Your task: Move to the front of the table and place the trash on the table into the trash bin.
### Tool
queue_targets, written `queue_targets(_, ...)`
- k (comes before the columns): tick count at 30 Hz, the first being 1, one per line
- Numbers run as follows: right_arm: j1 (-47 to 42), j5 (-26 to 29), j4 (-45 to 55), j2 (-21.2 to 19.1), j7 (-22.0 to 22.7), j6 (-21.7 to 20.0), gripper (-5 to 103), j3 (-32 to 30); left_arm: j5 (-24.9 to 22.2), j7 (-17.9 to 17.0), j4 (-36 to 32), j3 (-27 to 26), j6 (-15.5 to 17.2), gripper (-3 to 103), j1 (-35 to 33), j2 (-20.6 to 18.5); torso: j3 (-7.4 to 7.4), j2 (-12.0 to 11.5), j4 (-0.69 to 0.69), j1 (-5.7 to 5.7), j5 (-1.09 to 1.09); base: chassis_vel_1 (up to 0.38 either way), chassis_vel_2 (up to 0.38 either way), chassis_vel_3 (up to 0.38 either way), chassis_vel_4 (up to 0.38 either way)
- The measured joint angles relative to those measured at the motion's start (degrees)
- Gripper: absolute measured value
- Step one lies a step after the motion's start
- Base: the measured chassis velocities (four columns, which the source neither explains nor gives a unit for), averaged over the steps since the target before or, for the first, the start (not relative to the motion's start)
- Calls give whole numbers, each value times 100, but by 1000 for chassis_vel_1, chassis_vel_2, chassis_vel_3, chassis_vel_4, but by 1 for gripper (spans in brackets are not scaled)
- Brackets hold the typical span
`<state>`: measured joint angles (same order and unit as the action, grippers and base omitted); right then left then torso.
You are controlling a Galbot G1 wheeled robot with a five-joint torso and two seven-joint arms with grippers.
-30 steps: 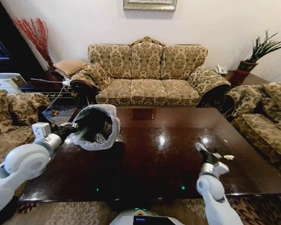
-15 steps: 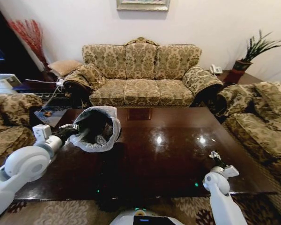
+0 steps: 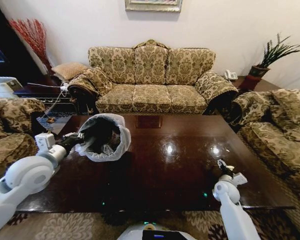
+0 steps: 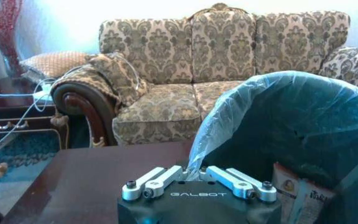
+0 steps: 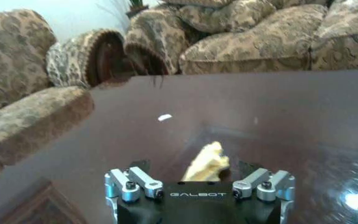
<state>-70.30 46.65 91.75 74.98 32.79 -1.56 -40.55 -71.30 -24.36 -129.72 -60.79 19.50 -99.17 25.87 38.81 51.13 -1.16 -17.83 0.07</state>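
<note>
A: Item one, the step. Your right hand has a crumpled pale scrap between its open fingers, low over the right end of the desk. Your left hand is clamped on the rim of the trash bin, which hangs tilted over the desk's left end, mouth turned toward the right arm.

B: How should you carry it across?

A: Judged from here: close the fingers on the scrap, lift clear of the glossy top, travel left, and let go only when the scrap is well inside the bag's mouth. Hold the bin steady meanwhile.

B: Item two, the count?

A: Bin: one, lined with a translucent bag; some printed wrapper lies inside it. Scraps: one on the desk between the right hand's open fingers, plus one small white fleck on the desk farther toward the armchair. Bottles: none that I can make out.
</note>
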Motion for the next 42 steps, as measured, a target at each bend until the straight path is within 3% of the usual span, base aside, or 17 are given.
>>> queue_targets(10, 3, 209, -1, -18, 112, -44, 59, 10, 35, 23, 16, 21, -47, 2, -4, 1, -1, 0, -1, 0, -8, 0, 0, 0, 0)
queue_targets(16, 30, 302, -17, -40, 125, -65, 43, 9, 42, 30, 8, 24, -56, 2, -8, 10, 0, 0, 0, 0, -7, 0, 0, 0, 0)
queue_targets(18, 34, 313, -18, -42, 126, -70, 43, 9, 42, 30, 7, 24, -56, 2, -8, 13, 0, 0, 0, 0, -7, 0, 0, 0, 0)
queue_targets(22, 47, 338, -14, -42, 134, -82, 28, 5, 62, 30, 5, 24, -63, 2, -13, 43, 0, 1, -1, 0, -7, 0, 0, 0, 0)
queue_targets(32, -25, 336, 162, -30, 138, -86, 4, -6, 52, 34, 3, -20, -57, 2, -17, 1, 0, 0, -1, 0, -7, 0, 0, 0, 0)
queue_targets(39, -11, -284, 1107, 94, -527, -9, 0, 242, -140, 25, 52, -163, 28, 2, -48, -318, 0, 1, 0, 0, -6, 0, 0, 0, 0)
queue_targets(40, 17, -380, 1377, 118, -715, 14, 0, 379, -209, 13, 54, -185, 64, 2, -43, -379, 0, 1, 0, 0, -7, 0, 0, 0, 0)
queue_targets(42, 55, -580, 2124, 140, -1645, 41, 0, 832, -510, -58, 31, -228, 240, 2, -15, -556, 0, 0, -1, 0, -8, 0, 0, 0, 0)
